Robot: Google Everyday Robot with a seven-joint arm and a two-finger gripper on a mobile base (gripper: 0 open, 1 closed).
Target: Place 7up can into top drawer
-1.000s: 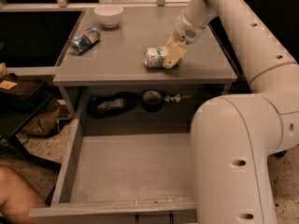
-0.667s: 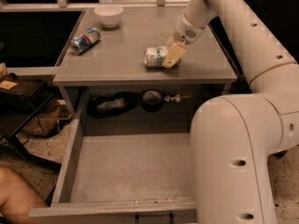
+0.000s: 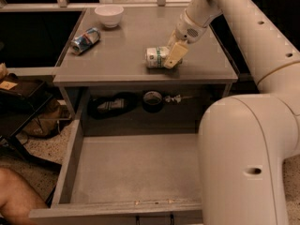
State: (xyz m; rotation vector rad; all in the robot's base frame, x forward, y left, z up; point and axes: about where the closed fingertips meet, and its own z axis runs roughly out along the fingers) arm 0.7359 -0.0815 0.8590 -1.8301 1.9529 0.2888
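Change since a second ago: the arm's near part has shifted a little to the picture-right; the gripper point(image 3: 172, 55) and the 7up can point(image 3: 155, 57) lie as they did, and the top drawer point(image 3: 74, 159) stands pulled out as before.
Gripper: low over the right-hand part of the tabletop point(image 3: 126, 36), its yellowish tip overlapping the can's right-hand end.
Gripper's hold: I cannot tell whether it is pressed together or pinching the can.
7up can: on its side on the tabletop, touching the gripper on the gripper's picture-left side; it is not in the drawer.
Top drawer: below the gripper and nearer the camera, with a grey flat bottom, low side walls and a dark handle at its front edge.
Arm point(image 3: 248, 60): white, rising from the lower right foreground and bending back down to the gripper.
Surface: a matt grey tabletop; the blue-and-silver can point(image 3: 85, 40) lies on its side well to the picture-left of the gripper, and the white bowl point(image 3: 109, 15) stands beyond that, near the far edge.
Open shelf: under the tabletop, below the gripper, holding a dark flat object point(image 3: 112, 105), a dark round object point(image 3: 153, 101) and a small pale object point(image 3: 176, 98).
Room: speckled floor point(image 3: 40, 144) and dark furniture point(image 3: 21, 95) lie far to the picture-left, with a bare-skinned limb point(image 3: 14, 196) at the lower-left corner.
Counts: two cans, one bowl, one drawer, one gripper and three shelf objects.
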